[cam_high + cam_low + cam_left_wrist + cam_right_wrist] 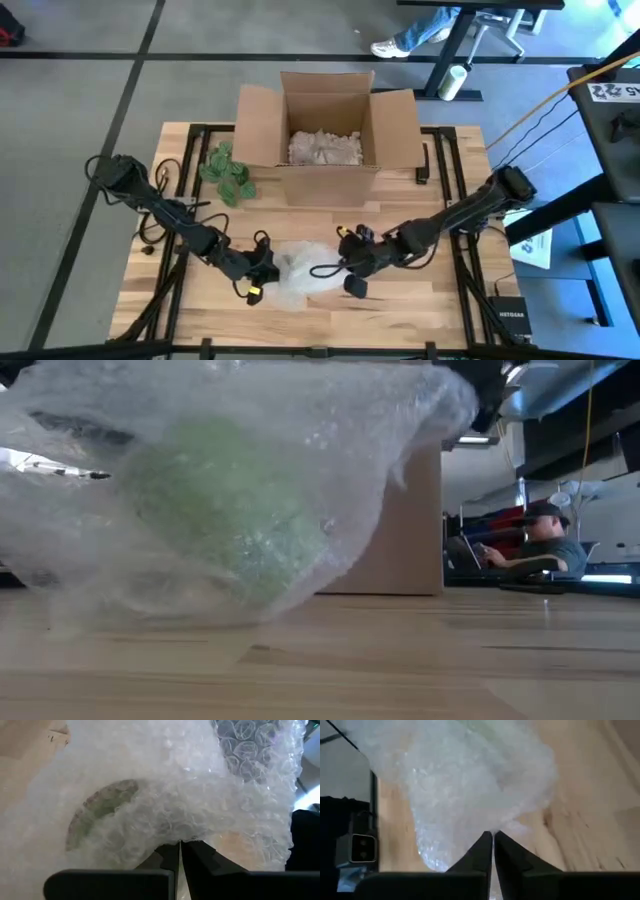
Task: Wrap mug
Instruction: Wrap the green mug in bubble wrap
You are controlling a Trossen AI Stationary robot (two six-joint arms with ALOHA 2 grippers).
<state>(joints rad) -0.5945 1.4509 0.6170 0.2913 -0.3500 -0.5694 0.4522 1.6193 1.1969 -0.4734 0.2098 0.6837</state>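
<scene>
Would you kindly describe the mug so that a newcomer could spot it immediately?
Start at the open cardboard box at the table's far side, then come toward the near edge, between the left gripper and right gripper. There a bubble wrap bundle lies; the mug is the pale green shape showing through it.

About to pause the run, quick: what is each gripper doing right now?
Left gripper: shut on the bubble wrap over the green mug.
Right gripper: shut on the bubble wrap's other edge.
</scene>
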